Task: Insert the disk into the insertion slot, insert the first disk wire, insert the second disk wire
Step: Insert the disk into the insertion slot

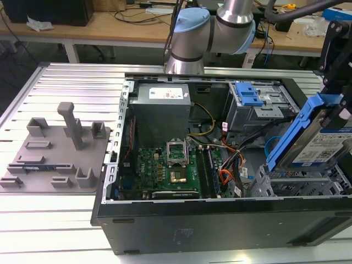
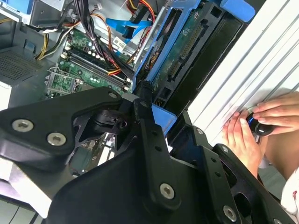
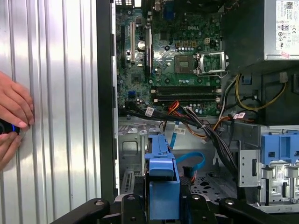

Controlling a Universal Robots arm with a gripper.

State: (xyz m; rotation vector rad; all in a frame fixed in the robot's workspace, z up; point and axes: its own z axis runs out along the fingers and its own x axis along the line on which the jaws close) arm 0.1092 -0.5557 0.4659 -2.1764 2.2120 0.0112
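table: slotted aluminium, spread beneath the gripper and all the work.
computer case: black tower on its side, lid off, open under the gripper.
arm: silver and pale blue, behind the case, off from the gripper toward the exterior view's left.
fixture plate: grey, on the table, well apart from the gripper, past the case at the exterior view's left.
power supply: grey box inside the case, well apart from the gripper.
motherboard: green, on the case floor, lower than the gripper and to its side.
insertion slot: grey perforated metal, directly below the gripper.
disk: silver, white label, blue carrier; steeply tilted in the gripper, lower edge near the slot's top, contact unclear, not yet in the bay.
gripper: black, fingers clamped on the disk's blue carrier.
hands: a person's, on the table outside the case wall, near the gripper, around a small dark object.
second disk wire: light-blue loop inside the case, below the gripper, just beside the slot, apart from the disk.
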